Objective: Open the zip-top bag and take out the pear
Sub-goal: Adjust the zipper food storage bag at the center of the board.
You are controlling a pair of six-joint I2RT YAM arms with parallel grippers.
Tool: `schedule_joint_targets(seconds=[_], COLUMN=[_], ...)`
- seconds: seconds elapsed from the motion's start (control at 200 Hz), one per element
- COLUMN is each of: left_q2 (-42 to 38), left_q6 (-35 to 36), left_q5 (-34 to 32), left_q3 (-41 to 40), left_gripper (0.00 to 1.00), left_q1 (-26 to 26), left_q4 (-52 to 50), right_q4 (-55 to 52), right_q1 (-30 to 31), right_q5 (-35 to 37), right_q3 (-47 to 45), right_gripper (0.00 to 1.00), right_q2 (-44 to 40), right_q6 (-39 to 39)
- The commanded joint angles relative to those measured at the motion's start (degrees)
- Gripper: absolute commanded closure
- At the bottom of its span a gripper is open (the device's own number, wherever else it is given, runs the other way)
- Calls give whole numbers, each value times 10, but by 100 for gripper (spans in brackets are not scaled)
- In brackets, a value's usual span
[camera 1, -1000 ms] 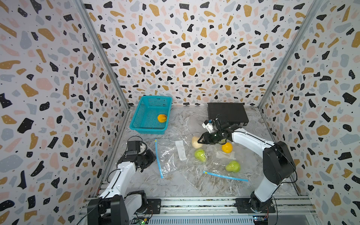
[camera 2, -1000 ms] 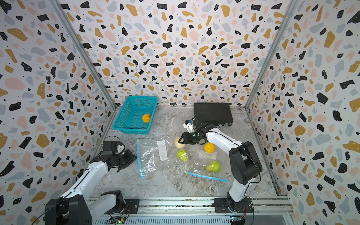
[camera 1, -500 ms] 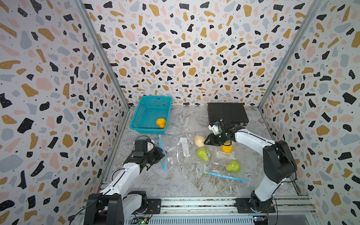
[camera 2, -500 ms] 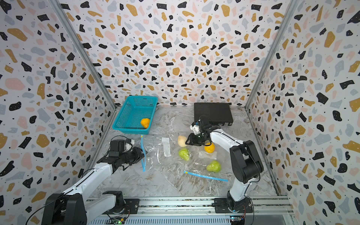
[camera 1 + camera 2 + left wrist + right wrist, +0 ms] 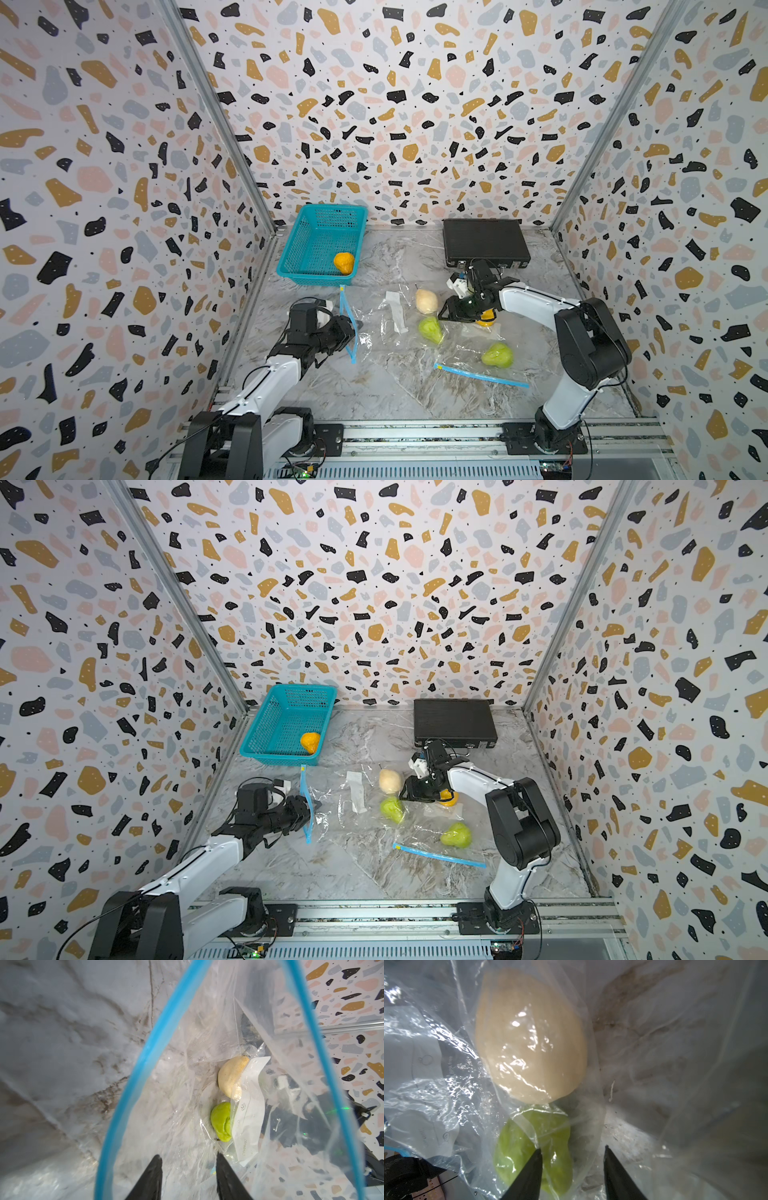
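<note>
Along the near right of the table (image 5: pixel 332 386) lies a second bag (image 5: pixel 461 353), its blue strip (image 5: pixel 480 376) turned toward me and a third pear (image 5: pixel 496 355), green, inside it. Further in, by the left edge, the left gripper (image 5: pixel 188 1156) sits at the mouth of the zip-top bag (image 5: pixel 374 336). Its wrist camera shows the jaws a moderate way apart with nothing pinched between them, and the blue zip (image 5: pixel 127 1088) stands open as a wide loop around the view. Past that loop, deep in the bag near the table's middle, lie the green pear (image 5: pixel 430 329) and, just beyond it, the pale pear (image 5: pixel 426 301), close together. From the left wrist a white label (image 5: pixel 395 311) partly covers both. The right gripper (image 5: pixel 572 1148) hovers over them from the right side, jaws likewise parted and empty. One finger (image 5: pixel 529 1174) crosses in front of the green pear, with bag film between. An orange fruit (image 5: pixel 484 321) peeks out from under that arm. At the far edge stand a teal basket (image 5: pixel 316 232) on the left, holding an orange pear-shaped fruit (image 5: pixel 344 262), and a black case (image 5: pixel 484 241) on the right.
</note>
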Motion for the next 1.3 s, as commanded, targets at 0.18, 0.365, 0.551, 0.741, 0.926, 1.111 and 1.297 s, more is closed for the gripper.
schedule_joint_targets(seconds=[0.18,0.365,0.551,0.741,0.926,1.111,1.297], left_q2=[11,11,1,-7,8,27,36], left_q6=[-28,-32,-35,-50,-49,-60,-63], left_q5=[21,5,-15,-26,-6,22,44], left_q3=[-41,-60,-65,-81,-86,-107,-118], left_gripper=[51,51,51,47,39,29,27], left_q1=[-10,-9,-9,-8,-8,-8,-8], left_q4=[108,129,138,183,213,282,310], right_q4=[-10,-47,-100,-125,-128,-141,-150], right_q1=[35,49,73,95,96,103,102], right_q5=[-19,-15,5,16,12,9,44], right_q3=[31,50,82,110,114,142,154], right_gripper=[100,100,100,100,100,100,100], right_q2=[-19,-82,-129,-156,-158,-174,-184], right_q6=[12,21,19,21,26,31,24])
